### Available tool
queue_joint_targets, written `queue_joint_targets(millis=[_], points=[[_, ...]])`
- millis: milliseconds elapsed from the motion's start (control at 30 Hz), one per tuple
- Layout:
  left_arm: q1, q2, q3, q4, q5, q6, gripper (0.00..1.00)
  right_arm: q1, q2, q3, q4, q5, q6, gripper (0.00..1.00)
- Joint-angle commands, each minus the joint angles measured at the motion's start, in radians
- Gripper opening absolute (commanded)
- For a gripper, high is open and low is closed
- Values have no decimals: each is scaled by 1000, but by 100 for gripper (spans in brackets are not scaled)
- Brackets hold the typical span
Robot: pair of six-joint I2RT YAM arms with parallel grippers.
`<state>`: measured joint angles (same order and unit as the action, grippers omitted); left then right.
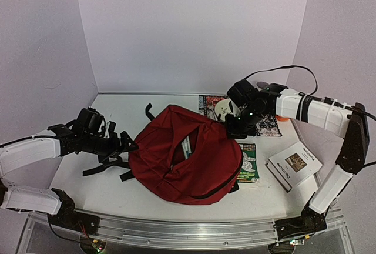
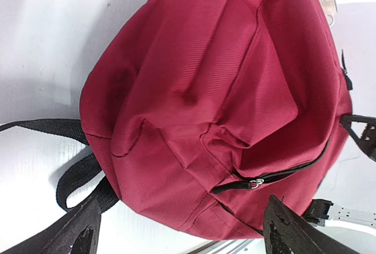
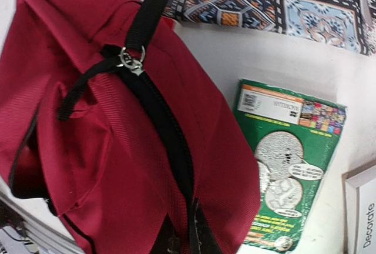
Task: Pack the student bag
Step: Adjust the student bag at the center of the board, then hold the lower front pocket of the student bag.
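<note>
The student bag [image 1: 185,154] is a large dark red backpack lying in the middle of the table, its main zipper partly open and something white showing in the gap. My right gripper [image 1: 236,127] is at the bag's far right edge. In the right wrist view it [image 3: 188,239] is shut on the red fabric beside the black zipper band [image 3: 164,124], with a zipper pull [image 3: 130,61] farther along. My left gripper [image 1: 126,144] is open at the bag's left side. In the left wrist view its fingers [image 2: 76,230] straddle the bag [image 2: 223,89] without touching it, near a front-pocket zipper pull [image 2: 254,183].
A green book [image 1: 249,163] lies against the bag's right side, also in the right wrist view [image 3: 288,166]. A white book [image 1: 294,164] lies farther right. A patterned mat [image 1: 267,126] holding a white round thing [image 1: 225,110] lies behind. Black straps [image 1: 106,166] trail left.
</note>
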<state>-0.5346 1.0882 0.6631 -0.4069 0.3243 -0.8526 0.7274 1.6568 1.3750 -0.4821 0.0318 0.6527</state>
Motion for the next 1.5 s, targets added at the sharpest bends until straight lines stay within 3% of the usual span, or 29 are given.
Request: queue_joint_targets(millis=[0,67,200,367,667,767,933,1167,1233,1467], points=[[4,13,-17,69,49,-39,98,-6,14,-27,-62,111,-19,8],[3,18,-37,94,59,-53,98,7,20,-18,-72,136,-22,13],[-5,33,-78,152,81,-87,98,70,13,43,-106,235,-30,37],[-51,75,-102,221,76,-121,97,167,21,143,-163,332,-53,52],[-142,160,-115,332,12,-178,91,348,134,263,-91,255,-198,59],[-150,182,-128,367,0,-193,83,400,210,331,-60,196,-242,59],[-162,204,-135,401,-4,-208,60,475,357,462,-56,132,-309,57],[-168,165,-124,403,9,-213,4,515,483,525,-64,78,-379,54],[-169,149,-121,403,17,-215,0,514,495,521,-66,95,-386,54],[-169,121,-111,403,41,-220,0,507,502,465,-82,182,-418,54]])
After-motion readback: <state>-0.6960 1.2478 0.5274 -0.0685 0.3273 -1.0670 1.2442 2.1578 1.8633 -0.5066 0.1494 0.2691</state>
